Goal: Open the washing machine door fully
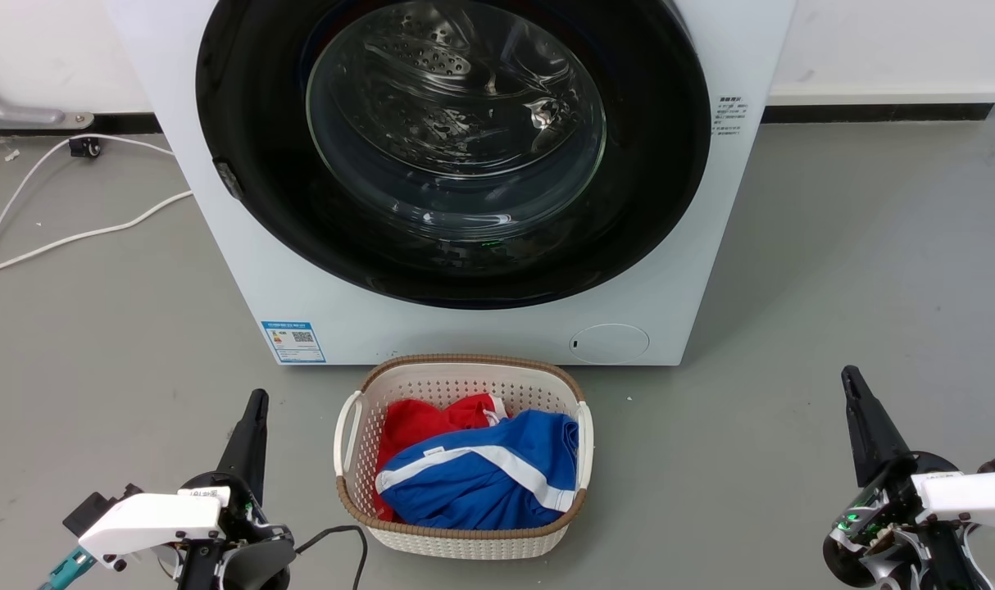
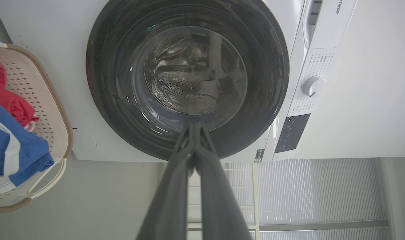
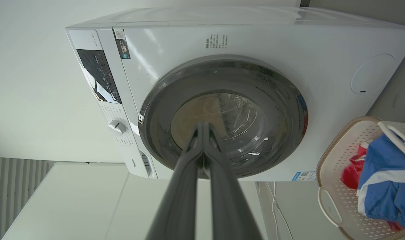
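**Door shut, basket parked below it**

A cream plastic laundry basket with perforated walls, a brown woven-look rim and two loop handles sits on the grey floor just in front of the white washing machine, below the door and between the two arms. A crumpled red garment lies in it, partly under a blue one with white stripes. A white cable trails over the floor at the machine's left. Low on the front panel are a blue label and a small round white flap. The left wrist view also shows a white dial on the control strip.

The washing machine door lies flat against the machine's front and faces straight out into the room, toward the robot. As a round disc it has no long axis. Its wide rim is glossy black around a bulging clear glass bowl, with the perforated steel drum visible through it. A small dark tab sits on the rim at the robot's left.

The left gripper and right gripper hang low on either side of the basket, well apart from the door. Each has its two long dark fingers pressed together, holding nothing.
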{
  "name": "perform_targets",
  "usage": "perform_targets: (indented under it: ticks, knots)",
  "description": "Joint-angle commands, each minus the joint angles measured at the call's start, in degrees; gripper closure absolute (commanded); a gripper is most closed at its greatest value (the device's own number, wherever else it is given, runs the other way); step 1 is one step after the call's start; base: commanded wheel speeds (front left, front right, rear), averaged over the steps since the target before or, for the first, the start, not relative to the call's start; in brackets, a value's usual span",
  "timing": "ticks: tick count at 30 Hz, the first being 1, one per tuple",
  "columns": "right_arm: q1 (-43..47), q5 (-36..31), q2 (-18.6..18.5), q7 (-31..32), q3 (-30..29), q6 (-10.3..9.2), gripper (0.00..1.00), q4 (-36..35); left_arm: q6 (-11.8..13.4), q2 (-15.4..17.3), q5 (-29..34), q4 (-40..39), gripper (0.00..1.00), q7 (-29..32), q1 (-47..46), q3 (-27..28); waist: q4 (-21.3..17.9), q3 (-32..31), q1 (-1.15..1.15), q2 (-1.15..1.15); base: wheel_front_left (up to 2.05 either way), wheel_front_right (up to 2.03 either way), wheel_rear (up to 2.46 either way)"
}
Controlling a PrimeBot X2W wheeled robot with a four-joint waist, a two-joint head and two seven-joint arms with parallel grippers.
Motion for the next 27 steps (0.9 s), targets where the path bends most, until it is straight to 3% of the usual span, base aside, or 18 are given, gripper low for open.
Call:
perform_targets:
  ticks: [1,27]
  knots:
    - [-0.5,-0.2,0.2,0.1,-0.1,0.17,1.00,0.0,-0.2,0.1,0.0,0.0,1.00,0.2,-0.5,0.2,0.0,0.0,0.00,0.00,0.00,0.00,0.00]
    - [-0.6,-0.5,0.4,0.3,-0.3,0.17,1.00,0.1,-0.2,0.0,0.0,0.0,1.00,0.2,-0.5,0.2,0.0,0.0,0.00,0.00,0.00,0.00,0.00]
